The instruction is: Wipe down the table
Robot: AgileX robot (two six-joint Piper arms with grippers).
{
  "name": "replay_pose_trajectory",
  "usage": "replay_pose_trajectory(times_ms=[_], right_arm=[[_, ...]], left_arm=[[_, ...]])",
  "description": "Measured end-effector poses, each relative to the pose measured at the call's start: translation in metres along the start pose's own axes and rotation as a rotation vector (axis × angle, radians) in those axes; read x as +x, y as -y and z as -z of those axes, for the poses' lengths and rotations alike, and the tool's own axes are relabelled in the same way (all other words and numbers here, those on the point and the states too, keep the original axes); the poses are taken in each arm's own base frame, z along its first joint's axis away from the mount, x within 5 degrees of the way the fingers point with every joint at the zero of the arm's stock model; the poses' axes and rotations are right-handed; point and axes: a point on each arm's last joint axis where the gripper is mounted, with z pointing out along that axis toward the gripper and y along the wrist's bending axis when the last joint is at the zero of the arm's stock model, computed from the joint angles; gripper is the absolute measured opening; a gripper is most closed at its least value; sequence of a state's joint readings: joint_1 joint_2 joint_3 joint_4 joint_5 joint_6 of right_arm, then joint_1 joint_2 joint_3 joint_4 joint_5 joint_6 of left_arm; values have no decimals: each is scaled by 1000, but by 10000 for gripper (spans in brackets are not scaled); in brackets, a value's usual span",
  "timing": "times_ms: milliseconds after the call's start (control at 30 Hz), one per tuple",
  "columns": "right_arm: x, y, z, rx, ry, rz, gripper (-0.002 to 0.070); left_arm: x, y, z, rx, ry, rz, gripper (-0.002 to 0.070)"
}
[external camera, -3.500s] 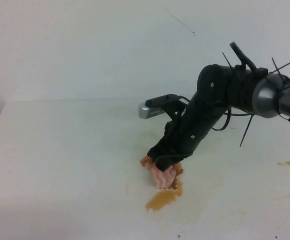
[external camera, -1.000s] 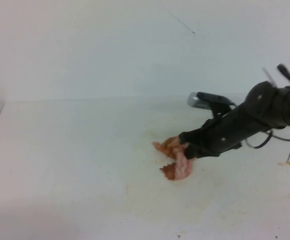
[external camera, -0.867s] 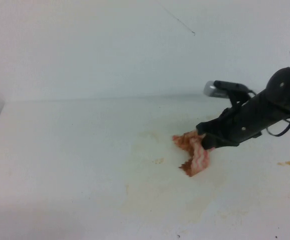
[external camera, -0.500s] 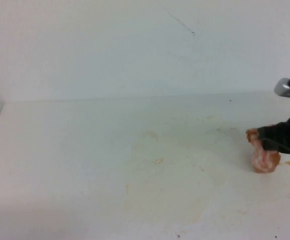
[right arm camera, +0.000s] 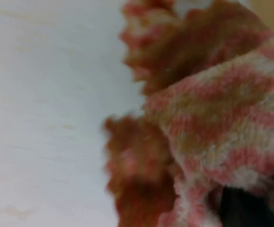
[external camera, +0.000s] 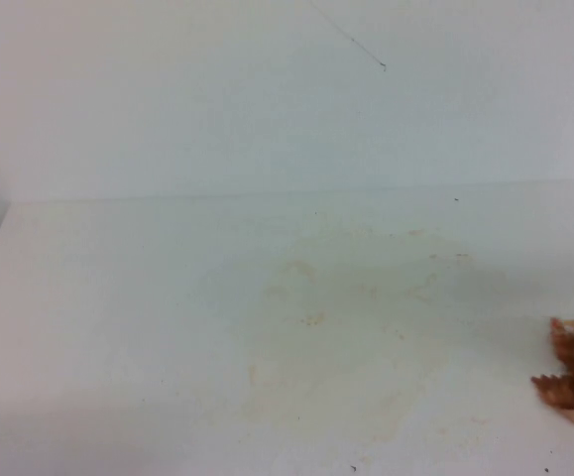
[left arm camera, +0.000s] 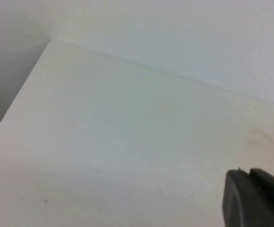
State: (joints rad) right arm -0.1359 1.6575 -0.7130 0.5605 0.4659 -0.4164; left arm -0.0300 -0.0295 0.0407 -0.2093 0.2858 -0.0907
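One stained cloth [external camera: 572, 382] sits clamped in the right gripper [right arm camera: 243, 208] (table's [external camera: 168, 297] right edge); left gripper [left arm camera: 250, 189] hovers leftward.

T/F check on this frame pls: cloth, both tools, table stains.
1. The cloth sits at the far right of the table. True.
2. The cloth is plain blue. False: pink-and-white striped, stained brown.
3. The right tool is shut on the cloth. True.
4. The left tool presses on the cloth. False: it is over bare table on the left side, away from the cloth.
5. A thick brown puddle covers the table's middle. False: only faint smears there.
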Motion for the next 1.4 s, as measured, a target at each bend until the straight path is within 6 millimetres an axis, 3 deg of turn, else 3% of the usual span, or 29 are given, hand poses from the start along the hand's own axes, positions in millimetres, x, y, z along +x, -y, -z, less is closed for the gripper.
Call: replay_pose_trajectory(times_ms=[133,267,500,667,800,967,1233,1400], right_arm=[[19,32,4,45,-8,-97,1],[22,42,24,81,122,-161,1],[6,18,89,80,477,18,0],[-2,-14,104,-103,562,140,0],[-8,-39,95,-267,573,271,1],[-16,-51,63,-328,484,284,1],[-11,-54,6,-367,279,304,4],[-8,-53,-6,-381,233,292,87]], left_arm=[[0,-1,0,-10,3,2,0],[0,-1,0,-10,3,2,0],[0,-1,0,-10,3,2,0],[0,-1,0,-10,3,2,0],[0,-1,0,-10,3,2,0],[0,-1,0,-10,3,2,0],[0,-1,0,-10,-1,2,0],[0,-1,0,-11,-3,2,0]])
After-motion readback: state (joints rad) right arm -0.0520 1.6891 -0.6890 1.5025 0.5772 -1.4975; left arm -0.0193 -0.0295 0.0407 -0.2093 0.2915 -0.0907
